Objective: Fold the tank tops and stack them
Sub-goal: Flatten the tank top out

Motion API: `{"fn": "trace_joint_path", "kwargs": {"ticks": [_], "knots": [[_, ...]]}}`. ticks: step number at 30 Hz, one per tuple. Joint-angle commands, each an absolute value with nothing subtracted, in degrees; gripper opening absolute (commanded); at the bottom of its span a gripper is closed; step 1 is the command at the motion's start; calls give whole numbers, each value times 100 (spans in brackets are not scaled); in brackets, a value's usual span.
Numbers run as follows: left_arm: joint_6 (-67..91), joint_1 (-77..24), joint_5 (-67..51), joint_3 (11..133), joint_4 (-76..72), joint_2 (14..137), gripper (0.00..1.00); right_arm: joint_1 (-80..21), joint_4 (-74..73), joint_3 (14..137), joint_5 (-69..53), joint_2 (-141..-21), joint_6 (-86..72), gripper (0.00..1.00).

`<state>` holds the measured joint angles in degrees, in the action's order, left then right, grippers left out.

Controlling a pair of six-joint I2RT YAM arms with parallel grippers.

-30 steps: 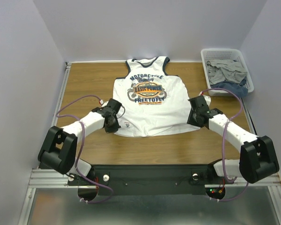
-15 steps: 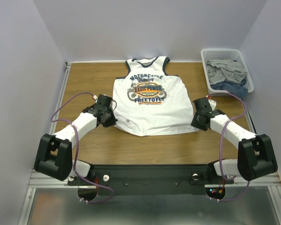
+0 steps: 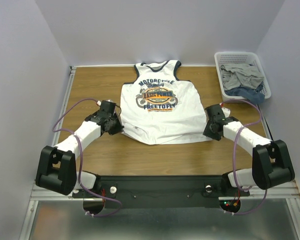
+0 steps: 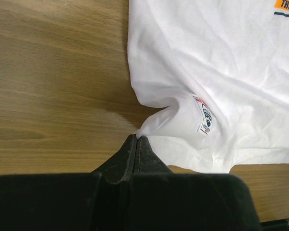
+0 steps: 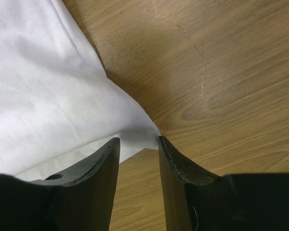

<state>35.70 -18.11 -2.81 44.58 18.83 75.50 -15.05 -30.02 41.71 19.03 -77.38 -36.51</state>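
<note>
Tank top (image 3: 160, 107): is lying spread flat and print up in the middle of the wooden table (image 3: 90, 90), with its neck pointing at the far wall and its hem facing the near edge.
Left gripper (image 4: 136, 140): is pinching the near-left hem corner between fully closed fingers. The cloth is puckering into a small ridge there, just beside the sewn label (image 4: 203, 114).
Right gripper (image 5: 138, 144): is standing with its jaws parted about halfway. The near-right hem corner (image 5: 144, 132) is lying between the fingertips and is not being clamped.
Basket (image 3: 237, 54): is sitting at the far right of the table, holding crumpled grey and blue garments (image 3: 242, 77). Whether those are more tank tops cannot be told.
Done: the shirt is lying laid out and one corner is being gripped. No fold is showing, and both sides and both straps are lying open.
Left: judging by this, every fold is waiting to be made, the right corner is waiting to be gripped, and no stack is standing anywhere on the table.
Progress: the task is looking to be at an early stage.
</note>
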Motion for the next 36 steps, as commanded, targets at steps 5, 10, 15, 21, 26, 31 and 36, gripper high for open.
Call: {"fn": "trace_joint_path", "kwargs": {"ticks": [5,10,15,21,26,31,36], "knots": [[3472,-1582,-281,4412,1749,7339,0,-1477,-3076,4289,1872,-7971,-3700,44],[3437,-1433,-246,4412,1767,7339,0,-1477,-3102,4298,1802,-7954,-3648,45],[3410,-1283,-273,4421,1749,7339,0,-1477,-3181,4333,1749,-7884,-3577,45],[3384,-1143,-272,4447,1758,7330,0,-1477,-3313,4421,1731,-7647,-3507,47],[3357,-1037,-342,4456,1740,7356,0,-1477,-3349,4456,1425,-7567,-3472,44],[3340,-1020,-387,4430,1696,7392,0,-1564,-3331,4342,1222,-7506,-3542,42],[3358,-1020,-422,4403,1670,7435,0,-1661,-3322,4219,1222,-7471,-3665,39]]}}
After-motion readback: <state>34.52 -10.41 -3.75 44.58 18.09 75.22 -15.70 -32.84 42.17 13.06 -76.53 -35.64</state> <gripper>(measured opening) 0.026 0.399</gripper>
